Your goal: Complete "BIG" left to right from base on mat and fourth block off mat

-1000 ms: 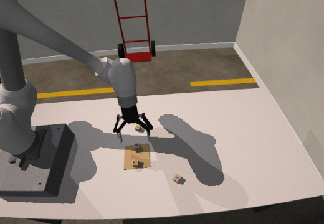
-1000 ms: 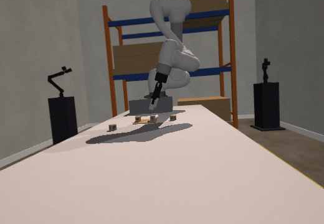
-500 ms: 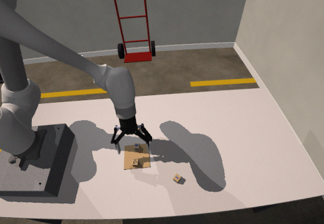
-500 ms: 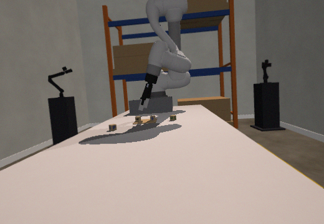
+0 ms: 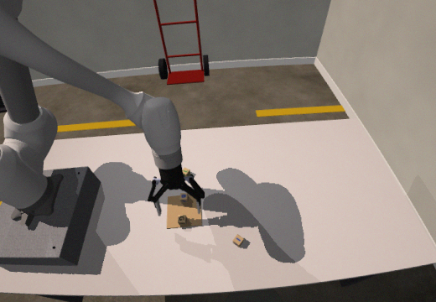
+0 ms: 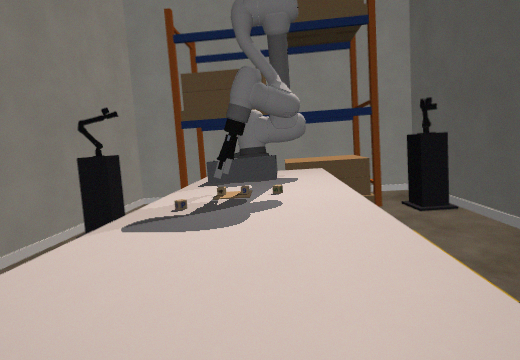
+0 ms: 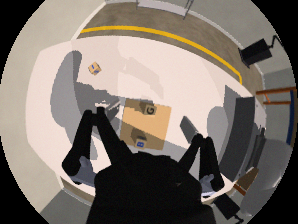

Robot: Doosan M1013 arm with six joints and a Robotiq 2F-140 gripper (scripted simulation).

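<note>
A tan mat lies on the white table in front of the robot's base. Two letter blocks sit on it, apart from each other: one with a blue letter and one with a dark letter that looks like a G. A third block lies off the mat on its far side, partly hidden behind the gripper. A fourth block with a blue letter lies off the mat towards the table's front. My gripper is open and empty, hovering above the mat's far end. The wrist view shows the mat and both blocks below the fingers.
The robot's dark base plate stands left of the mat. In the exterior view the blocks form a line across the table, with the shelving rack behind the arm. A red hand truck stands by the far wall.
</note>
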